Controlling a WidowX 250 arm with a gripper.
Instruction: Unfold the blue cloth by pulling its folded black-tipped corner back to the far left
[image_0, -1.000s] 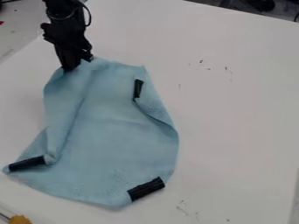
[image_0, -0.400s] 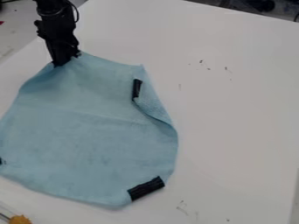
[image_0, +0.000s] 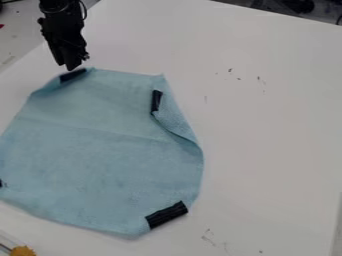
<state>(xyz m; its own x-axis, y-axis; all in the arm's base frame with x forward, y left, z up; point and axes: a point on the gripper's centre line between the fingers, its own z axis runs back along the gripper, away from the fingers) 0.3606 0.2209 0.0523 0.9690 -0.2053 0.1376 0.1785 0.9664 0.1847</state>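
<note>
The black gripper (image_0: 71, 67) hangs at the upper left, just above the top left corner of a light blue cloth (image_0: 107, 150). Right below its tip is a piece of black tape (image_0: 73, 75) on that corner, and the cloth lies on the table there. More black tape marks the other corners: one strip (image_0: 156, 101) at the upper right, beside a folded-over edge, and a wider one (image_0: 166, 215) at the bottom. At the left border of the view a bit of black shows on the cloth's edge.
The cloth lies on a white table (image_0: 267, 125) with a few small dark marks. A yellow-orange object (image_0: 23, 251) with a thin rod is at the bottom left corner. Dark items stand beyond the table's far edge at the upper right.
The cloth's left side has unfolded and spread leftward. The gripper has moved left, then slightly up off the cloth's top left corner, baring the black tape there.
</note>
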